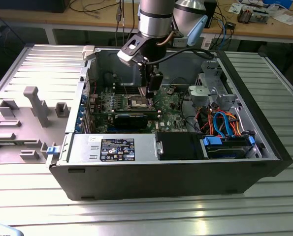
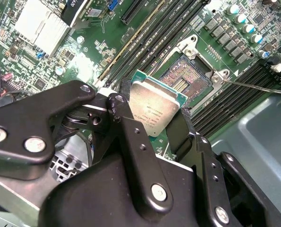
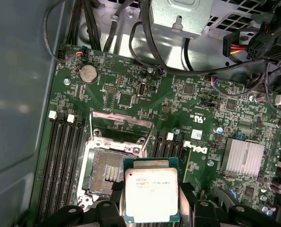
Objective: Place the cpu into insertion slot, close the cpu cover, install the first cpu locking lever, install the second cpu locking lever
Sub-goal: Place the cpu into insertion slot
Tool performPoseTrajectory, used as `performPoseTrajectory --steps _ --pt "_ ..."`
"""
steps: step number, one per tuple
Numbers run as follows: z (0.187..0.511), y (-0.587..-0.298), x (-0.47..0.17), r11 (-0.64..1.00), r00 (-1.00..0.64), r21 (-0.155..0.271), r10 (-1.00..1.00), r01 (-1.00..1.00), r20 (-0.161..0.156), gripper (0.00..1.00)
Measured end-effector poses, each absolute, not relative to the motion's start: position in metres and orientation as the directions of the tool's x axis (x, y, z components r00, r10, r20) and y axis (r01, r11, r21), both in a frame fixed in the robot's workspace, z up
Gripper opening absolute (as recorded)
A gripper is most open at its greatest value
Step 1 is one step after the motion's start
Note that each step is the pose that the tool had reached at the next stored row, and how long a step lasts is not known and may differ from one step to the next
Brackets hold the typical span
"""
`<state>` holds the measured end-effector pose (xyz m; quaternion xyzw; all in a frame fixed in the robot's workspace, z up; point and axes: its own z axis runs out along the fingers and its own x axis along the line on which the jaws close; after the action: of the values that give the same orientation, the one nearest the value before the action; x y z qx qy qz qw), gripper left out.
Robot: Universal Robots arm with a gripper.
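Note:
My gripper (image 2: 149, 118) is shut on the cpu (image 2: 154, 109), a silvery square chip on a green base, with one black finger on each of two opposite edges. In the first wrist view the cpu (image 3: 151, 193) hangs above the green motherboard, overlapping one edge of the insertion slot (image 3: 106, 171). The slot's dark pin field lies bare and empty, as the second wrist view's insertion slot (image 2: 187, 78) also shows. The cpu cover (image 3: 123, 122) stands swung up at the slot's far edge. A thin locking lever (image 2: 253, 86) sticks out beside the slot. In the exterior view the gripper (image 1: 151, 92) hovers just over the slot (image 1: 139, 102).
Long memory slots (image 3: 64, 161) flank the socket. A finned heatsink (image 3: 244, 158) and cable bundles (image 3: 253, 52) sit nearby. In the exterior view a black card (image 1: 131, 118), the power supply (image 1: 112, 147) and the drive cage (image 1: 225, 140) lie inside the case walls (image 1: 161, 179).

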<state>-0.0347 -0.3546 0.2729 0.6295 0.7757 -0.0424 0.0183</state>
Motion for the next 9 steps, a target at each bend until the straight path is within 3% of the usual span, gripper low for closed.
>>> performPoseTrajectory --steps 9 --pt "0.2723 -0.3546 -0.0347 0.185 -0.188 -0.043 0.979 0.982 -0.084 0.55"
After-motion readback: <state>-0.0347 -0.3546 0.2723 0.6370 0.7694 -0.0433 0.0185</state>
